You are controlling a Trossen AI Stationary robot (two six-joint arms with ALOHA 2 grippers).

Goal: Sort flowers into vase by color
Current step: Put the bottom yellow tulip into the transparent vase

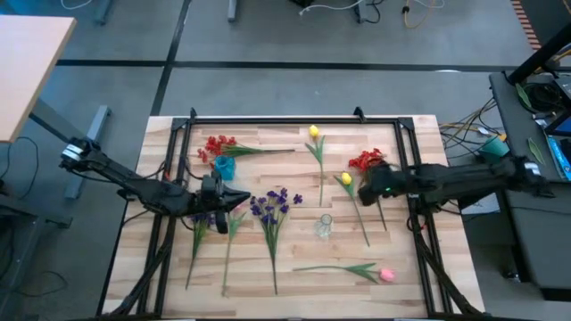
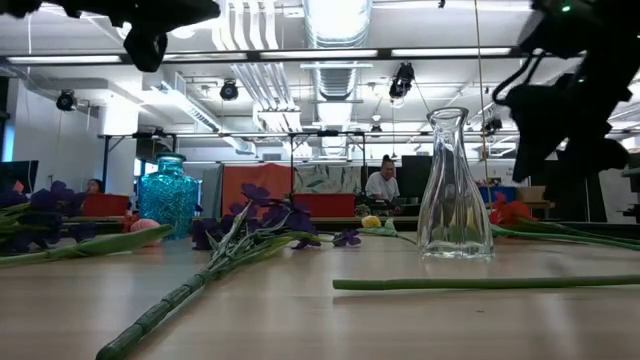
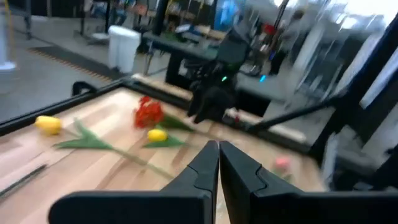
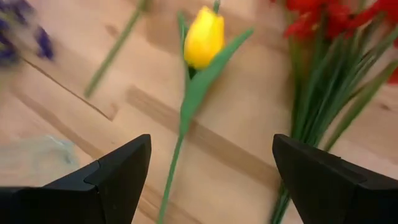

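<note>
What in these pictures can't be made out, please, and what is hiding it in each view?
- Red flowers, high view: the right gripper and its arm cover the stems.
- Purple flowers by the left gripper, high view: the arm hides the blooms.
- Clear vase, right wrist view: blurred and partly behind the finger.
- Pink tulip, left wrist view: too blurred to see its shape.

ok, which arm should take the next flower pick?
Right, probably. The right tool is open, hovering above a yellow tulip with the red cluster beside it. The left tool is shut and empty, above the purple flowers on its own side.
</note>
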